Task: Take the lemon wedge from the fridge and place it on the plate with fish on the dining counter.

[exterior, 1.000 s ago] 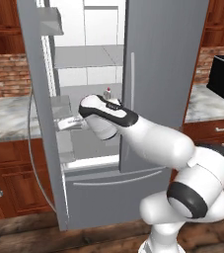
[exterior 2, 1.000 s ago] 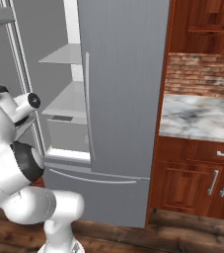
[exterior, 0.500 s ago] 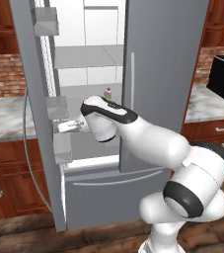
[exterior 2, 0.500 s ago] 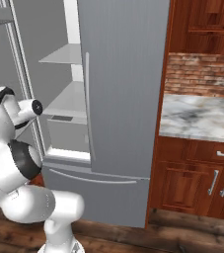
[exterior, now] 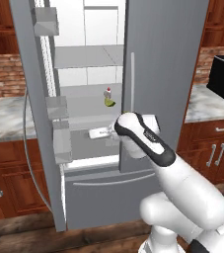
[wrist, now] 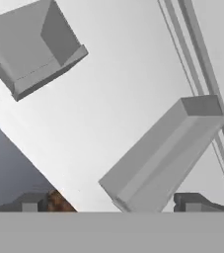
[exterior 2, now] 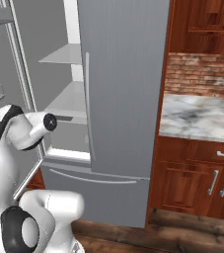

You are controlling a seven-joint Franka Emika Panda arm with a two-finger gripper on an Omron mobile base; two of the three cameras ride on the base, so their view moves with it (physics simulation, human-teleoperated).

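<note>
Where brick backs marble counter [exterior 2: 202, 116], fridge [exterior: 158, 74] open, wood floor [exterior 2: 182, 232]

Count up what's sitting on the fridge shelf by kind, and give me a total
Lemon wedge: 1
White bottle with a red cap: 1
Total: 2, both on the middle shelf of the fridge

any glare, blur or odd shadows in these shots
Left base view: flat even light, no glare, lemon wedge small but sharp inside the fridge. Right base view: crisp, soft shading on the fridge door. Hand view: rolled, door bins slanted, plain grey, no blur.
</note>
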